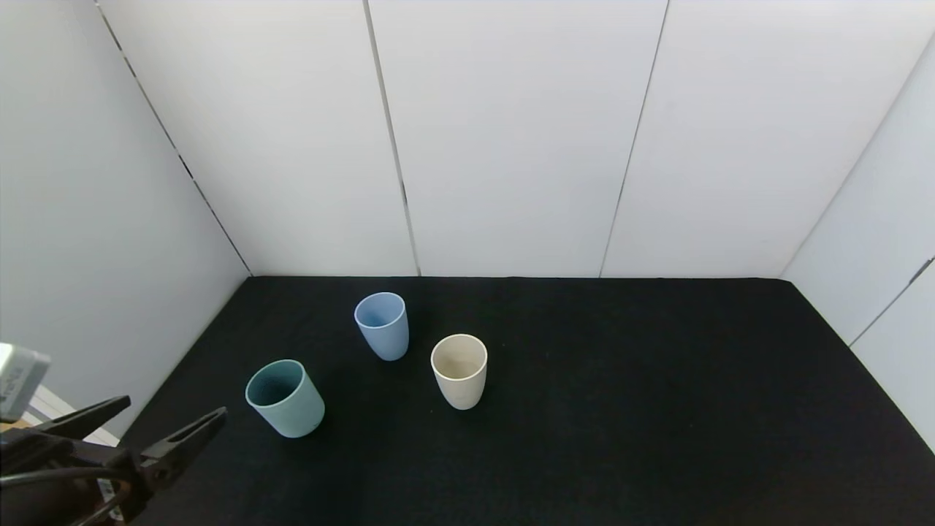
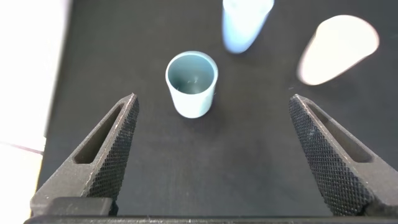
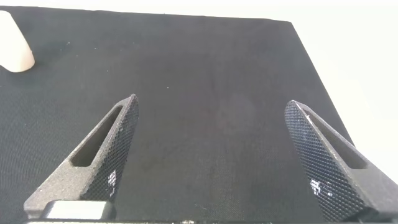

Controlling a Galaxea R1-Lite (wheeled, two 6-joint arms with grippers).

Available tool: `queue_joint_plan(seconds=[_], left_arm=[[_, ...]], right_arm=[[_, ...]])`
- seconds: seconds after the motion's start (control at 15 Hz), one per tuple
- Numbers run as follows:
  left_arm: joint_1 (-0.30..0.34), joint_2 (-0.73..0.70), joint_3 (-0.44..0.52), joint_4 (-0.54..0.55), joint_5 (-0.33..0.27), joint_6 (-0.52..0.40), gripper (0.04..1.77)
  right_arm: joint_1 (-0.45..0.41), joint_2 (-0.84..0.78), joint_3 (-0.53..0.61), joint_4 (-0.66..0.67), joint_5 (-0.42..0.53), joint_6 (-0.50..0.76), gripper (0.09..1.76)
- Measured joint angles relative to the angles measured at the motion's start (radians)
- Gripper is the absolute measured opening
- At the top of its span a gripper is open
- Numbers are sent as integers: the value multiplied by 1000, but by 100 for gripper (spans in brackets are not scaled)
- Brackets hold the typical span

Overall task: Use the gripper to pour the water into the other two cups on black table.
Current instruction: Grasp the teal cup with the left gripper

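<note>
Three cups stand upright and well apart on the black bench. Left gripper hangs at the near left edge, fingers spread wide and empty, lined up on the teal cup, likely the pourer. Right gripper, likewise splayed, idles over bare cloth. Blue cup and cream cup wait beyond.

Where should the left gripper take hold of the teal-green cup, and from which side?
Grip the teal-green cup around its side wall, probably mid-height or higher, coming level from the table's near left edge, where the open left gripper already faces it. It stands upright, round and handleless, and tapers downward; that side is unobstructed.
</note>
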Motion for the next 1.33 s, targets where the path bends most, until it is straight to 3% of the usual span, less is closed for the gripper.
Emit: queue_joint_plan(seconds=[0.53, 0.8, 1.33], left_arm=[[17, 361, 236, -459, -10, -5, 172], [24, 493, 261, -543, -11, -36, 172], [30, 785, 264, -842, -12, -35, 172]], right_arm=[[0, 0, 0, 0, 0, 0, 171], [0, 0, 0, 0, 0, 0, 171], [0, 0, 0, 0, 0, 0, 171]])
